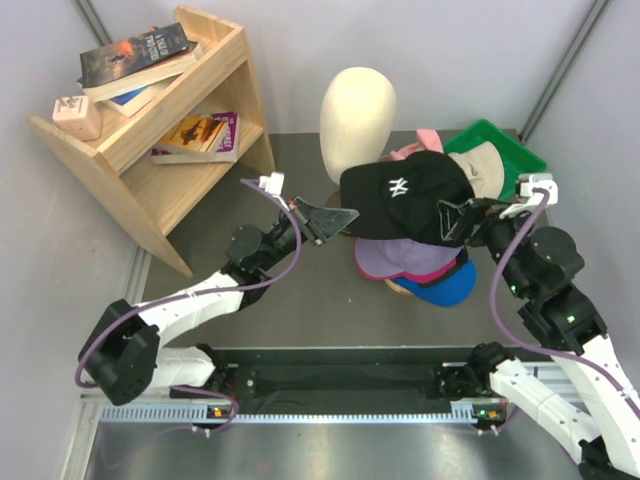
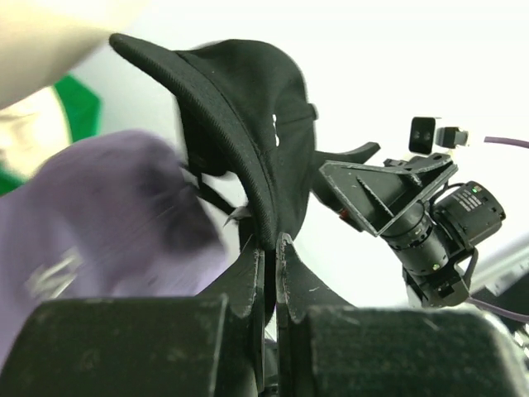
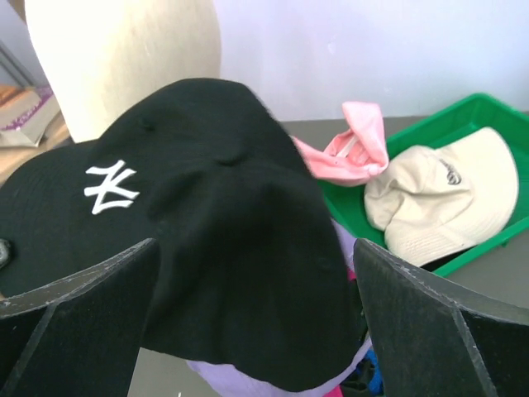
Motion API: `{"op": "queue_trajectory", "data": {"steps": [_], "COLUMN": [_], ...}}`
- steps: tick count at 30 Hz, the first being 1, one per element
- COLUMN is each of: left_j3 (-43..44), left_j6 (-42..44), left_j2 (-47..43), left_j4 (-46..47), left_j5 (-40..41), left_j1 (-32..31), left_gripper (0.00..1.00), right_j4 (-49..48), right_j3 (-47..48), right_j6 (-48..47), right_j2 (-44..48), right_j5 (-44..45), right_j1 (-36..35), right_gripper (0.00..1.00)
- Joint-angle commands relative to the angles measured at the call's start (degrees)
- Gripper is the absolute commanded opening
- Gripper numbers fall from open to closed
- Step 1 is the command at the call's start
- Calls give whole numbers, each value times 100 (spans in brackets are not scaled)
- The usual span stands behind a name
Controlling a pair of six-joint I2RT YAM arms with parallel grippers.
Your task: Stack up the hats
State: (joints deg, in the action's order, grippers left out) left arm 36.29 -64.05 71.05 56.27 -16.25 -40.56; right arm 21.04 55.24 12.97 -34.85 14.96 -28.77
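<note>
Bookshelf (image 1: pixel 190 150): standing at the upper left of the top view, well apart from the work and taking no part in it.
Left gripper (image 1: pixel 325 222): pinching the brim edge of the black cap (image 1: pixel 400 195), its fingers pressed nearly together on the fabric. It is probably steadying the brim side so that the cap will settle level.
Mannequin head (image 1: pixel 357 105): standing upright at upper centre, just behind the black cap. It is not one of the hats.
Black cap: held up by the left gripper at centre frame, above the pile, white logo facing up. Its weight is not resting on the pile.
Pile beneath: lavender cap (image 1: pixel 385 262), magenta cap (image 1: pixel 430 272) and blue cap (image 1: pixel 445 290) are showing below the black crown, overlapping and serving as the base.
Pink cap (image 1: pixel 418 145): lying beside the tray's left rim and probably waiting its turn.
Right gripper (image 1: pixel 462 222): fingers spread wide, straddling the black crown and gripping nothing; contact cannot be told.
Green tray (image 1: pixel 510 150): sitting at the upper right and holding the cream cap (image 1: pixel 480 170), which is not yet stacked.
</note>
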Motion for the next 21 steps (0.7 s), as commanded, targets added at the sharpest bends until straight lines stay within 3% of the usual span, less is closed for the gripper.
{"op": "queue_trajectory", "data": {"steps": [1, 11, 21], "left_j3": [747, 1460, 300], "left_j6": [270, -415, 156], "left_j2": [365, 1895, 921], "left_j4": [296, 1483, 1158], "left_j5": [-273, -616, 210], "left_j1": [-268, -497, -401], "left_gripper": [0, 0, 0], "right_j4": [-223, -126, -73], "right_j3": [461, 452, 426], "right_j6": [-163, -251, -278], "right_j2": [180, 356, 479], "right_j5": [270, 341, 402], "right_j1": [-41, -41, -41], "right_gripper": [99, 99, 99]}}
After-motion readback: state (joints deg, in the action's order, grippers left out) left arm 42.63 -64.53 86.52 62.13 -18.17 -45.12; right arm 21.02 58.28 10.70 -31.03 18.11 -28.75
